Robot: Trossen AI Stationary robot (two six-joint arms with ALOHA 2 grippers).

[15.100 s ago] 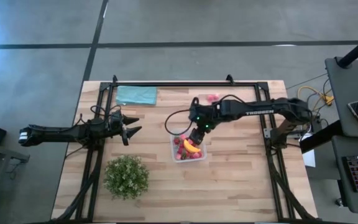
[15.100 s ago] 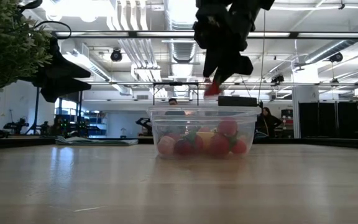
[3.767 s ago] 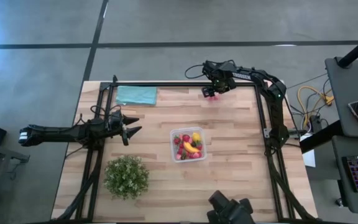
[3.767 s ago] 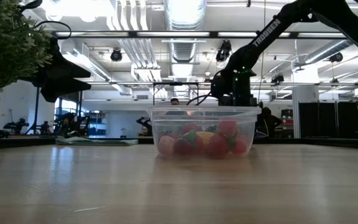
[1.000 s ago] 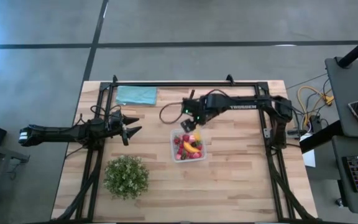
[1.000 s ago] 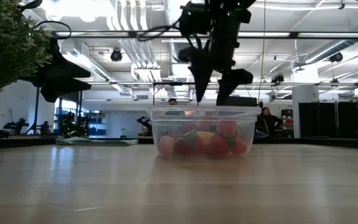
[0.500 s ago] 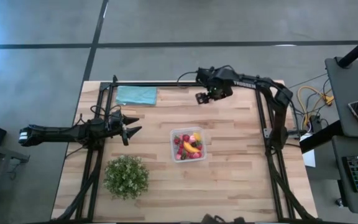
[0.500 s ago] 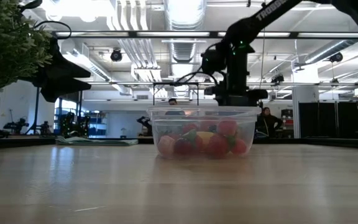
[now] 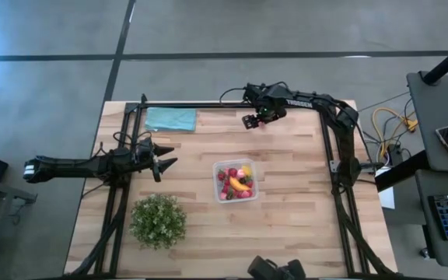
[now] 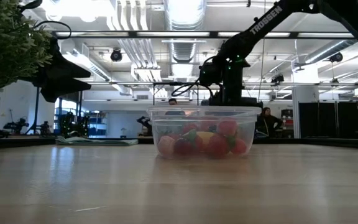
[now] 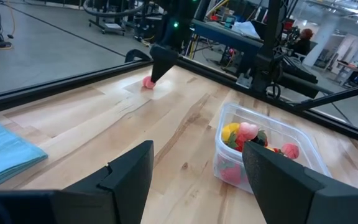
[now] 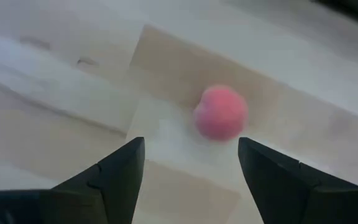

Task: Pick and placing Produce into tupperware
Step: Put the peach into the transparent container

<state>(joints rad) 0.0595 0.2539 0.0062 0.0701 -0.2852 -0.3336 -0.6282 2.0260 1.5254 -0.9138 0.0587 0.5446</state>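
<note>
Having dropped a piece into the tupperware [image 9: 236, 181] at frame centre, the right gripper [image 9: 253, 121] has swung back to upper centre, fingers spread and empty over the last pink fruit [image 12: 221, 112]; left gripper [image 9: 162, 164] waits open.

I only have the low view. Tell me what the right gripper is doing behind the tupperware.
Observer: The right gripper hangs open over a pink fruit lying on the table, not gripped.
Operator: Give me its position.
Observer: By the table's far edge, well apart from the tupperware.
Operator: Report the left gripper.
Observer: The left gripper waits open at the table's left side, holding nothing.
</note>
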